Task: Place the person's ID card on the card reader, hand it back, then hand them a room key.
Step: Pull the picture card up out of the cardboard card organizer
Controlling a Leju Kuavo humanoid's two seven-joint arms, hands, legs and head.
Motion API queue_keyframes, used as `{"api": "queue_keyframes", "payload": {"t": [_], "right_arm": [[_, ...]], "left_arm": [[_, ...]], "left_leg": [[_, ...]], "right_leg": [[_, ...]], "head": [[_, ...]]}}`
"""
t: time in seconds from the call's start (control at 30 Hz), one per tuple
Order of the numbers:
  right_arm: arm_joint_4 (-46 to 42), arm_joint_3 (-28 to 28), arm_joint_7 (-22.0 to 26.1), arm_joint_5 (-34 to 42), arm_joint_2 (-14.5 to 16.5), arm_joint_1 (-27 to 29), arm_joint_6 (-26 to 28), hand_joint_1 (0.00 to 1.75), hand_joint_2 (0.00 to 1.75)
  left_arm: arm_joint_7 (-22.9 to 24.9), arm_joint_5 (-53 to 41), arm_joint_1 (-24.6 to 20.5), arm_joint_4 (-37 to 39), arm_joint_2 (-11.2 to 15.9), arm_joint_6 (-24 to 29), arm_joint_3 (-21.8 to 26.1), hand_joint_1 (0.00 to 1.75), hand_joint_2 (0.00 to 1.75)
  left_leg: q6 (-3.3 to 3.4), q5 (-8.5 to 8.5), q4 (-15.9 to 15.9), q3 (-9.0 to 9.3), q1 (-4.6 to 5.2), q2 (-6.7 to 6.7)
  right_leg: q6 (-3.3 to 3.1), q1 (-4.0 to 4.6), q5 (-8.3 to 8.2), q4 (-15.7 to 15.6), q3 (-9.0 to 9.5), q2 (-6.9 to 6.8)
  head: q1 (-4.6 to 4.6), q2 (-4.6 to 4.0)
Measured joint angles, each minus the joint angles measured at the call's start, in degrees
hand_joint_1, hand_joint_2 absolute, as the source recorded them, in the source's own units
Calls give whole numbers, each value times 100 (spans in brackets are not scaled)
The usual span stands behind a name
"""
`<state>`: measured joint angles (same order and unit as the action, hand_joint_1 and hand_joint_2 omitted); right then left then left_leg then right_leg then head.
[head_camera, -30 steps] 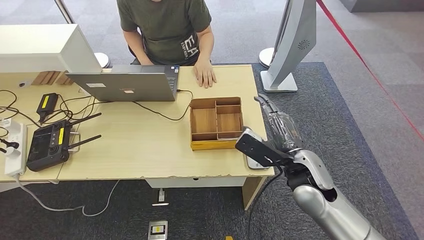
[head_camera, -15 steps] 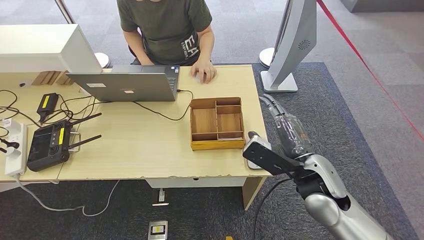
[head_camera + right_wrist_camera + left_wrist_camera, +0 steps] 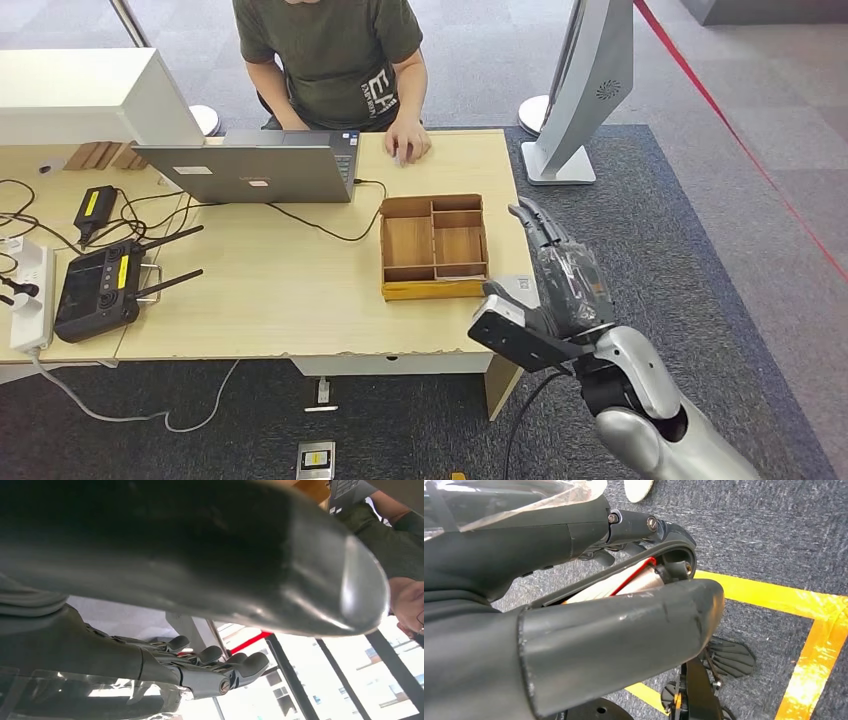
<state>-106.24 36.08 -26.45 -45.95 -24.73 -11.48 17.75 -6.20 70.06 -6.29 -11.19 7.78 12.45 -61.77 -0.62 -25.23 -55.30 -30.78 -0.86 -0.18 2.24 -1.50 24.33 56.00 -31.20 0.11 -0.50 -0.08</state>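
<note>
The wooden tray (image 3: 433, 247) sits with bare compartments just left of the right hand (image 3: 560, 275), whose fingers (image 3: 532, 219) stretch out apart, holding nothing at all.

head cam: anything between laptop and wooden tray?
Only a black cable on bare tabletop, running between the laptop and the tray; head view.

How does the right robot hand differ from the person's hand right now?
The right robot hand hangs beside the table's right edge; the person's hand rests on its far edge. The robot hand's fingers stretch forward; the person's hand is curled. Both lie right of the laptop.
</note>
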Motion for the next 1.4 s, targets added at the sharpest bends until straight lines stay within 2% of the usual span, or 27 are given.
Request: {"api": "queue_keyframes", "payload": {"t": [0.13, 0.37, 0.5, 0.63, 0.9, 1.4], "right_arm": [[422, 174, -5, -186, 279, 134, 478, 0, 0], [684, 284, -183, -410, 517, 144, 406, 0, 0], [763, 326, -253, -515, 640, 129, 265, 0, 175], [909, 346, -393, -687, 790, 110, 35, 0, 175], [1217, 366, -1037, -1880, 998, -77, -479, 0, 175], [1313, 177, -1243, -2652, 1326, -111, -1157, 0, 175]], "left_arm": [[39, 23, -9, 0, -15, 68, 15, 0, 0], [80, 35, -6, -1, -30, 77, 18, 0, 0], [68, 9, -7, -2, -40, 68, 18, 0, 0], [67, 3, -8, -2, -41, 44, 18, 0, 0], [85, -17, -7, -2, -41, -3, 18, 0, 0], [59, -146, -7, -2, -42, -114, 18, 0, 0]], "left_leg": [[0, 0, 0, -1, 0, 0], [0, 0, 0, 0, 1, 0], [0, 0, 0, 0, 1, 0], [0, 0, 0, -1, 0, 0], [0, 0, 0, 0, 1, 1], [0, 0, 0, 0, 0, 1]], "right_leg": [[0, 0, 0, 0, -2, 0], [0, -1, -1, 0, -1, 0], [0, 0, 0, 0, -2, 0], [0, 0, 0, 0, -2, 0], [0, -1, -1, 0, -1, 0], [0, 0, -1, 0, -3, 0]], "head": [[1, 0], [1, 1], [1, 1], [1, 1], [1, 0], [1, 1]]}}
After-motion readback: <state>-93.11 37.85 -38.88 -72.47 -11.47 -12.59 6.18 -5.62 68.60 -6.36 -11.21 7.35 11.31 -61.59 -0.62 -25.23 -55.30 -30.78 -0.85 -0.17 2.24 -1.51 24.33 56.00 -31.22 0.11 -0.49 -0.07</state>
